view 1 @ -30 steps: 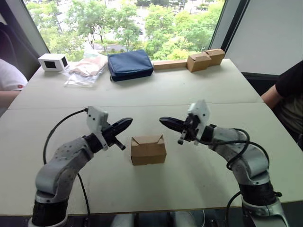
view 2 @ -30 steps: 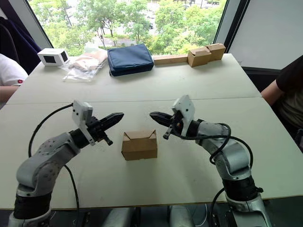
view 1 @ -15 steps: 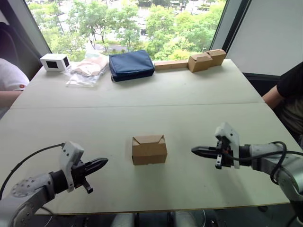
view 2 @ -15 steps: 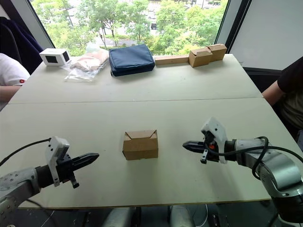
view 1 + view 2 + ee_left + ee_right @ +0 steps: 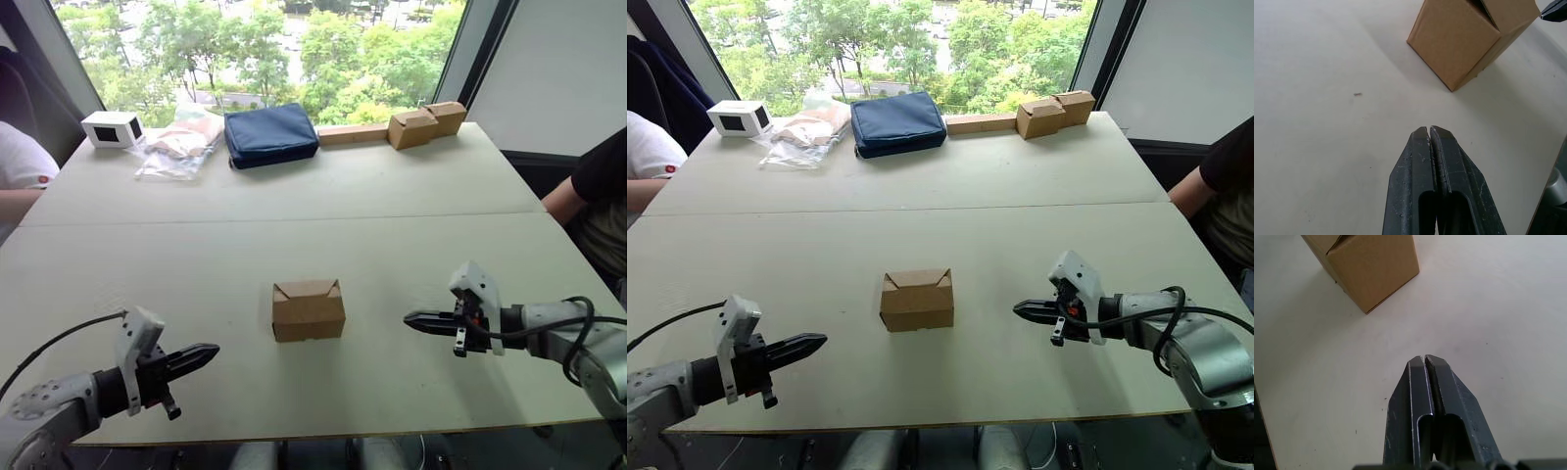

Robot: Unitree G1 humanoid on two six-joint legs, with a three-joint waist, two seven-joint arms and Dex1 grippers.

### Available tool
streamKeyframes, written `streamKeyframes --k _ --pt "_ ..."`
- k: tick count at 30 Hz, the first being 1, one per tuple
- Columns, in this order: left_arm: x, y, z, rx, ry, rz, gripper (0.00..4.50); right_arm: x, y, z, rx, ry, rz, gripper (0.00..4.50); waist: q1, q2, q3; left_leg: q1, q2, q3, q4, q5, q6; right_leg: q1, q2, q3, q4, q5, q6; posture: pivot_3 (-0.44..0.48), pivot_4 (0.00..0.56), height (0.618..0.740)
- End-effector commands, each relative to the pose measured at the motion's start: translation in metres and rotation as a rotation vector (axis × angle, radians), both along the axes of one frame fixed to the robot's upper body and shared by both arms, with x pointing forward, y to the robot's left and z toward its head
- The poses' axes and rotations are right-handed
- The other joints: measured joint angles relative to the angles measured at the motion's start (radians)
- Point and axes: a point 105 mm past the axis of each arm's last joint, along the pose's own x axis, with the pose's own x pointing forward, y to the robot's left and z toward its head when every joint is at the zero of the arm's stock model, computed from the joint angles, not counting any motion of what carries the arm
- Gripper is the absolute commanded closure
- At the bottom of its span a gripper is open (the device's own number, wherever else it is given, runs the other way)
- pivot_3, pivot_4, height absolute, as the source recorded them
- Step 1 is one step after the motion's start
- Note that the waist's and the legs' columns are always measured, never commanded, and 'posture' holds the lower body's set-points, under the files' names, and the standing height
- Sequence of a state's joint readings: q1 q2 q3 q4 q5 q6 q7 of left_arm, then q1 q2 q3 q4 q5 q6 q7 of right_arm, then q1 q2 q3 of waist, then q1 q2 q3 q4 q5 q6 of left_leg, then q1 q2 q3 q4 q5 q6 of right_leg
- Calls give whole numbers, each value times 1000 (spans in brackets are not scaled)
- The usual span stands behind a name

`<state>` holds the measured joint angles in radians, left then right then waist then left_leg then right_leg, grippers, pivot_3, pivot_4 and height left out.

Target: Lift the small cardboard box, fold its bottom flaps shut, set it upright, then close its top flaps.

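Counting one small cardboard box (image 5: 309, 310), I see it upright mid-surface (image 5: 392, 245), its top flaps (image 5: 307, 290) closed. My two grippers sit apart from it: left gripper (image 5: 206, 353) and right gripper (image 5: 414, 319), each with jaws pressed together, holding nothing.

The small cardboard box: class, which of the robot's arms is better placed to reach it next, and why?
Probably the right. The right gripper hovers level with the small cardboard box, jaws shut, aimed at its side. The left gripper, also shut, sits lower toward the table edge, farther off.
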<state>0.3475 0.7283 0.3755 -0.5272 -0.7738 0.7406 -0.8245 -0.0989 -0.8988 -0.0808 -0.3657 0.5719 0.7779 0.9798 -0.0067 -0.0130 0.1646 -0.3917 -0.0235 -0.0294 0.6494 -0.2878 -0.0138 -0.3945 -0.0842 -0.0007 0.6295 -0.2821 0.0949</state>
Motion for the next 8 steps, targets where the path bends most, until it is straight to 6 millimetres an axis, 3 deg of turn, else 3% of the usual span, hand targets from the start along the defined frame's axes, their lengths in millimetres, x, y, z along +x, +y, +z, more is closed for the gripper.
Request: streamKeyframes --k 1,8 --pt "1 0 4 -6 -6 0 4454 -1 4 2 16 -14 10 4500 0 0 0 0 0 0 0 0 0 0 0 0 0 0 0 0 150 740" --pt "3 3 4 2 -9 8 4454 2 7 3 31 -26 -7 4500 0 0 0 0 0 0 0 0 0 0 0 0 0 0 0 0 150 740"
